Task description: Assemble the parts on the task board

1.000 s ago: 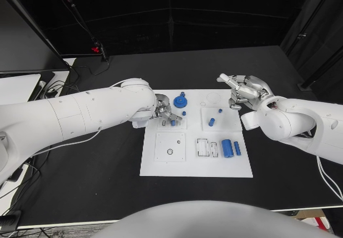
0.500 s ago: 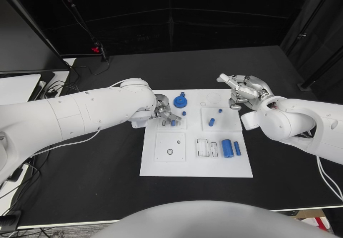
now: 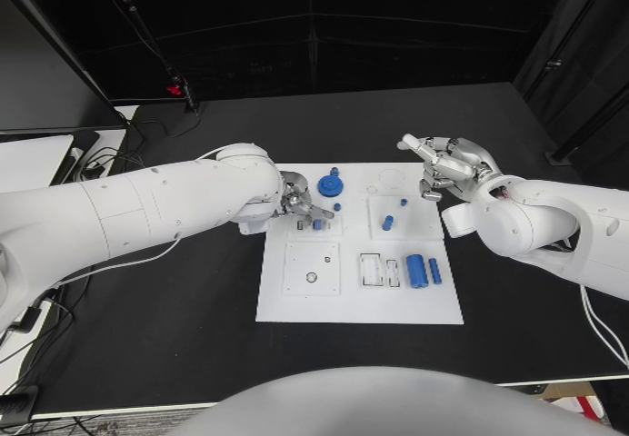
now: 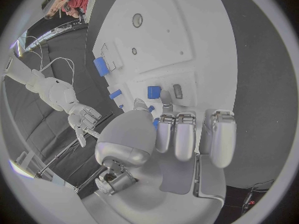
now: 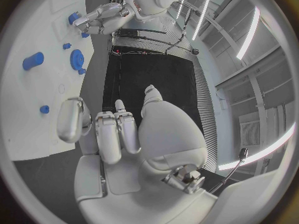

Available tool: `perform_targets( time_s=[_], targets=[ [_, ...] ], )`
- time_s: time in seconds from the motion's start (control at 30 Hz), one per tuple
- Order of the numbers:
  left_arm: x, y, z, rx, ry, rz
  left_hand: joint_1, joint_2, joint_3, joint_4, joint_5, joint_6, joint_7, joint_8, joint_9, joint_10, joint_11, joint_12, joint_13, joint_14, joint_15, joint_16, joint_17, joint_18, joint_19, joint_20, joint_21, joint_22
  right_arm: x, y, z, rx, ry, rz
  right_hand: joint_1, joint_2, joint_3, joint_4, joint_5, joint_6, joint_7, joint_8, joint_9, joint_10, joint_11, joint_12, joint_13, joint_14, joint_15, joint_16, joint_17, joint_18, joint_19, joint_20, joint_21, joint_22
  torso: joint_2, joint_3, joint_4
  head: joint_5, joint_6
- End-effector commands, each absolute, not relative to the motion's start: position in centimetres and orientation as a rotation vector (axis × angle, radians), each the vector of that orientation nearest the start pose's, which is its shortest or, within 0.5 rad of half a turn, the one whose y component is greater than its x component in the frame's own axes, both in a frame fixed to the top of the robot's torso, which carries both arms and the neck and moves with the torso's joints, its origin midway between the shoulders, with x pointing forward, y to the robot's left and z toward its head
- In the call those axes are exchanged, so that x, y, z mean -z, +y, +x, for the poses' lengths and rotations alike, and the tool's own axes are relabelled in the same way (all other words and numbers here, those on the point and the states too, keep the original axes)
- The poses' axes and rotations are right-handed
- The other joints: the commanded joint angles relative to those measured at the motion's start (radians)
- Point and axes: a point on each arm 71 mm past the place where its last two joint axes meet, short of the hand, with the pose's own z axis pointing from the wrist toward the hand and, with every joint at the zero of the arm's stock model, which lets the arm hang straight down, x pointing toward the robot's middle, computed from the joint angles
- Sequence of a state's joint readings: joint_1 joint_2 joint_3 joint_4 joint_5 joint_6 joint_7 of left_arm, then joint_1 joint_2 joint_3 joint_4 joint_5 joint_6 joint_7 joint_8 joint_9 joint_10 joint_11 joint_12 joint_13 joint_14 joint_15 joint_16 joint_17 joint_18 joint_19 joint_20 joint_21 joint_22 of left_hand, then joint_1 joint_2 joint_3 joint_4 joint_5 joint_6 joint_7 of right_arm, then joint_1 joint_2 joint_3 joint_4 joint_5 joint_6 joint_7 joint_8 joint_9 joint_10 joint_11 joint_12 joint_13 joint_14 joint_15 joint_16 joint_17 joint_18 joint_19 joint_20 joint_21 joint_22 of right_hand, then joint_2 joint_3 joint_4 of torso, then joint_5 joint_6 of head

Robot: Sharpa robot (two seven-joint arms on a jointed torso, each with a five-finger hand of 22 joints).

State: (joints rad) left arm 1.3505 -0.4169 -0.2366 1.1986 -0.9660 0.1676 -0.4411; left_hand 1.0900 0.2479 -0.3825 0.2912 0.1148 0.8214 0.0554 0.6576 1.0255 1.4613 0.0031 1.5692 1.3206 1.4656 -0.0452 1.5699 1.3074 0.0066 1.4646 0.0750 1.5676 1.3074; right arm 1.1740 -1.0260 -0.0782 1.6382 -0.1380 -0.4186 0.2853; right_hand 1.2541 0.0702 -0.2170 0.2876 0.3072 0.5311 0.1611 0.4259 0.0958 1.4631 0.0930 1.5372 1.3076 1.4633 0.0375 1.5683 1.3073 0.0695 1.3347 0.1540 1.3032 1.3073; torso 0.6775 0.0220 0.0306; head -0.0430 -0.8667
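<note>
While the task board (image 3: 361,304) lies flat in the middle of the black tabletop (image 3: 157,309), its blue parts are spread over its far and right-hand areas. A blue gear (image 3: 331,188) with a small blue peg (image 3: 335,172) just beyond it sits near the board's far edge. Just beside the gear, the left hand (image 3: 299,202) is down over the board's far left corner, fingers curled close around a small blue part (image 3: 316,223) at its fingertips; whether that part is truly held cannot be told. Another small blue piece (image 3: 337,207) lies right next to those fingers.

Further right on the board, a short blue pin (image 3: 388,222) lies apart from a tiny blue stud (image 3: 404,203). Nearer the robot, a large blue cylinder (image 3: 415,271) and a slim blue bar (image 3: 434,271) lie side by side, just beside two rectangular slots (image 3: 380,271). A square plate with a round hole (image 3: 314,270) occupies the board's left side.

Off the board's far right corner, the right hand (image 3: 445,166) hovers with nothing in it, fingers loosely curled and somewhat apart. From the right wrist, the gear (image 5: 77,59) and cylinder (image 5: 33,60) show on the board beyond its fingers.

A bundle of cables (image 3: 98,163) lies at the tabletop's left edge.
</note>
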Motion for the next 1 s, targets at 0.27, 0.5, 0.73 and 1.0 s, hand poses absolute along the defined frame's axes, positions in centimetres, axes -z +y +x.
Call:
perform_targets(
  time_s=[0.27, 0.5, 0.73, 1.0],
  targets=[
    [22.57, 9.06, 51.86, 0.523, 2.353, 0.036, 0.011, -0.009, -0.008, -0.008, -0.057, 0.006, 0.001, 0.006, -0.002, 0.109, -0.004, 0.002, 0.25, 0.105, 0.004, 0.001, 0.263, -0.007, 0.106, 0.002, 0.003, 0.263, 19.84, -26.76, 45.58, -1.279, 1.509, 1.108, -0.001, 0.011, -0.006, 0.0, 0.003, -0.007, 0.022, 0.006, 0.001, 0.036, 0.007, 0.0, 0.212, 0.107, 0.007, 0.002, 0.264, 0.009, -0.007, 0.0, -0.004, 0.144, -0.001, 0.0006, 0.0013, 0.004, 0.001],
    [22.62, 9.3, 51.74, 0.517, 2.362, 0.037, 0.127, -0.019, 0.019, -0.023, -0.038, 0.008, -0.006, 0.004, -0.01, 0.109, -0.008, 0.002, 0.25, 0.105, 0.001, 0.001, 0.263, -0.007, 0.106, 0.001, 0.003, 0.263, 19.87, -26.76, 45.58, -1.279, 1.509, 1.108, -0.001, 0.011, -0.006, 0.0, 0.003, -0.007, 0.022, 0.006, 0.001, 0.036, 0.007, 0.0, 0.212, 0.107, 0.007, 0.002, 0.264, 0.009, -0.007, 0.0, -0.004, 0.144, -0.001, -0.0002, 0.0002, 0.005, 0.003],
    [22.63, 9.28, 51.62, 0.519, 2.366, 0.042, 0.163, -0.021, 0.026, -0.022, -0.029, 0.01, -0.007, 0.003, -0.014, 0.109, -0.01, 0.002, 0.25, 0.105, -0.001, 0.001, 0.263, -0.007, 0.106, -0.001, 0.003, 0.263, 19.93, -26.81, 45.56, -1.277, 1.51, 1.109, -0.001, 0.011, -0.006, 0.0, 0.003, -0.007, 0.022, 0.006, 0.001, 0.036, 0.007, 0.0, 0.212, 0.107, 0.007, 0.002, 0.264, 0.009, -0.007, 0.0, -0.004, 0.144, 0.0, -0.0003, -0.0001, 0.005, 0.002],
    [22.66, 9.39, 51.75, 0.509, 2.367, 0.037, 0.18, -0.016, 0.03, -0.014, -0.033, 0.014, -0.008, 0.003, -0.016, 0.109, -0.011, 0.002, 0.25, 0.105, -0.002, 0.001, 0.263, -0.007, 0.106, -0.001, 0.003, 0.263, 19.96, -26.8, 45.53, -1.277, 1.511, 1.11, -0.001, 0.011, -0.006, 0.0, 0.003, -0.007, 0.022, 0.006, 0.001, 0.036, 0.007, 0.0, 0.212, 0.107, 0.007, 0.002, 0.264, 0.009, -0.007, 0.0, -0.004, 0.144, 0.0, 0.0001, -0.0005, 0.006, 0.001]
  ],
)
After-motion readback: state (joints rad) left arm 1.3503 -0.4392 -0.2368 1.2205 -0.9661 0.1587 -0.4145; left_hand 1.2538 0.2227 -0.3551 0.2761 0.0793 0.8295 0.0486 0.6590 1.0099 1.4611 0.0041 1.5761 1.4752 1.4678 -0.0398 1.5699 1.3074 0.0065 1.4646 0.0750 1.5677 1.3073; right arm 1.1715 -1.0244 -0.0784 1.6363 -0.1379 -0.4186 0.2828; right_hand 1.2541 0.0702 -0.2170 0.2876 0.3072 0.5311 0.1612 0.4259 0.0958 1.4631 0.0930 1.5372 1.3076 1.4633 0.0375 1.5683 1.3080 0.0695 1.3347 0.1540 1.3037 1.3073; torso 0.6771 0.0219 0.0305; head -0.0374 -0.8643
